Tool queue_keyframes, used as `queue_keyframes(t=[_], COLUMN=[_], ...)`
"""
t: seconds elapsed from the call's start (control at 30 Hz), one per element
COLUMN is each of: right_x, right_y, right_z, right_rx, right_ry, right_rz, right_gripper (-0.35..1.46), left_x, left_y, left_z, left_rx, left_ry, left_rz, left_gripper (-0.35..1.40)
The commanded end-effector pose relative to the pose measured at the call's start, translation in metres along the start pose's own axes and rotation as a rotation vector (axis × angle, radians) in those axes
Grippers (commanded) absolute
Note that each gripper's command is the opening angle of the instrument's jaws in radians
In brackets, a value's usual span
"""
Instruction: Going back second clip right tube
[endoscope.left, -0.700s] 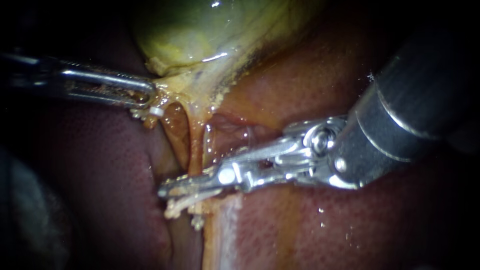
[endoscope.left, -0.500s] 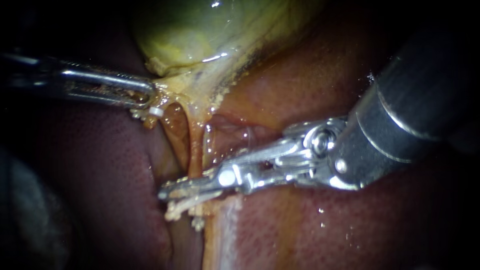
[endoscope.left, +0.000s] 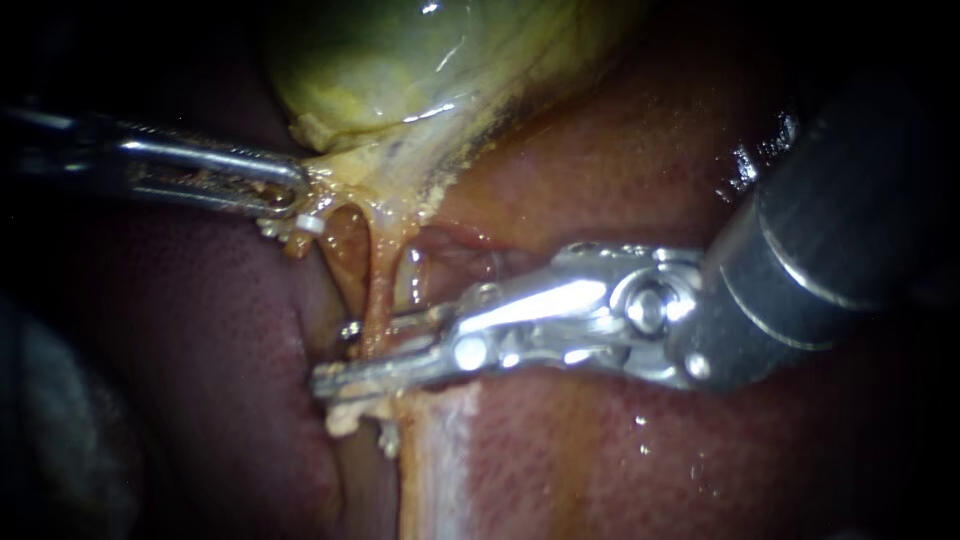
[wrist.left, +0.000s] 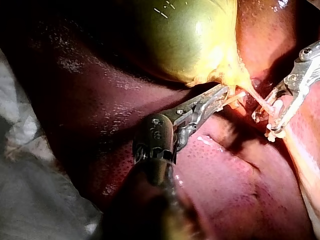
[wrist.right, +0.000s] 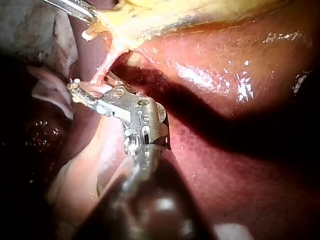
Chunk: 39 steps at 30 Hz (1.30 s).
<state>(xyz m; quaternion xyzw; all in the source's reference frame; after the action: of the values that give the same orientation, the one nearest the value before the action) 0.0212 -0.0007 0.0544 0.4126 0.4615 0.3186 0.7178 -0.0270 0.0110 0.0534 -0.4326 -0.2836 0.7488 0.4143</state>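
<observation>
The endoscope sits close over the tissue, facing the neck of the gallbladder (endoscope.left: 400, 60) and the tubes (endoscope.left: 378, 290) strung below it against the liver (endoscope.left: 620, 160). Each wrist camera looks forward along its own shaft, the left instrument (wrist.left: 220, 96) and the right instrument (wrist.right: 85, 95), from slightly farther back. All three views share those tubes.

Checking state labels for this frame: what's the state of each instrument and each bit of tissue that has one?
gallbladder, gripped at its lower edge and pulled out to a point.
left instrument, shut on the gallbladder.
tube, stretched taut, in one piece.
right instrument, open, straddling the tube.
</observation>
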Motion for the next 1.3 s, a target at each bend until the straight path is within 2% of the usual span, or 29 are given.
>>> queue_keyframes(t=[0.03,0.2,0.33,0.57,0.7,0.87,1.1,1.3], right_x=[-0.0002,-0.001,-0.0011,-0.0015,-0.0016,-0.0016,-0.0014,-0.002], right_y=[0.0002,0.0006,-0.0002,-0.0018,-0.0023,-0.0017,-0.0003,0.0], right_z=[0.0001,0.0004,0.0002,0.0003,0.0003,0.0002,-0.0002,-0.002], right_rx=[-0.013,-0.036,-0.027,0.039,0.048,0.048,-0.004,-0.038], right_ry=[-0.004,-0.01,-0.008,0.017,0.022,0.027,0.043,0.003], right_rz=[-0.015,-0.086,-0.116,-0.142,-0.155,-0.178,-0.242,-0.387], right_gripper=[0.44,0.49,0.5,0.5,0.5,0.5,0.5,0.5], left_x=[0.0,0.0,0.0,0.0,0.0,0.0001,0.0001,0.0], left_y=[0.0,0.0,0.0,0.0,0.0,0.0,0.0,0.0], left_z=[0.0,0.0,-0.0001,-0.0002,-0.0003,-0.0003,-0.0002,-0.0003], left_rx=[0.0,-0.001,-0.001,-0.002,-0.002,-0.002,-0.002,-0.002], left_ry=[0.0,0.0,0.0,-0.001,-0.001,-0.001,-0.001,-0.001], left_rz=[0.0,0.0,0.0,0.0,0.0,0.0,0.0,0.0], left_gripper=[-0.35,-0.35,-0.35,-0.35,-0.35,-0.35,-0.35,-0.35])
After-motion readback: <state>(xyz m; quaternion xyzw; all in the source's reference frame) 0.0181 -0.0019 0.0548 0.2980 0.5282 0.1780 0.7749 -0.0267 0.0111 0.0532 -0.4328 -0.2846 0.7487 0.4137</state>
